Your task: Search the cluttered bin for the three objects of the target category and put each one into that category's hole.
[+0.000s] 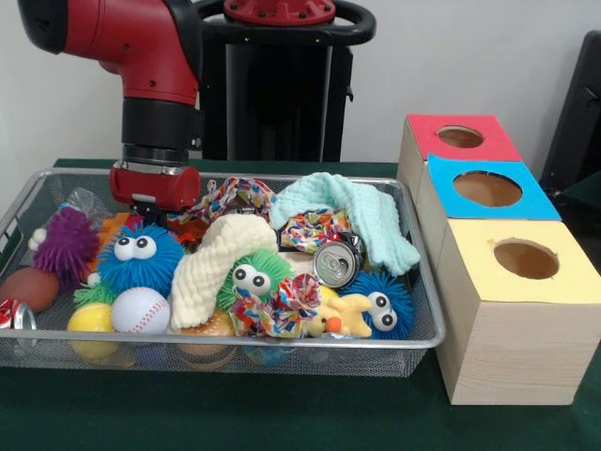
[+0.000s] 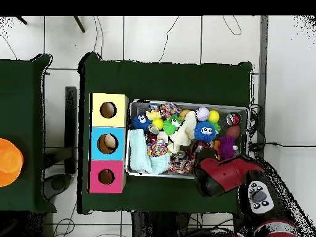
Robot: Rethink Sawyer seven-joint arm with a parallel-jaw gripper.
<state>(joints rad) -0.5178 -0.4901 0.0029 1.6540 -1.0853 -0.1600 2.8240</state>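
Observation:
The silver wire-mesh bin is full of toys, cloths and cans; it also shows in the overhead view. The red-topped box's round hole is at the far end of the row of three boxes, and it shows in the overhead view too. My gripper is down in the bin's far left part, just behind a blue fuzzy toy with eyes and beside a purple spiky ball. Its tip is hidden by the toys. In the overhead view the arm covers it.
A blue-topped box and a yellow-topped box stand beside the red one. The bin also holds a baseball, a green fuzzy toy, a drinks can, a mint cloth and a cream cloth.

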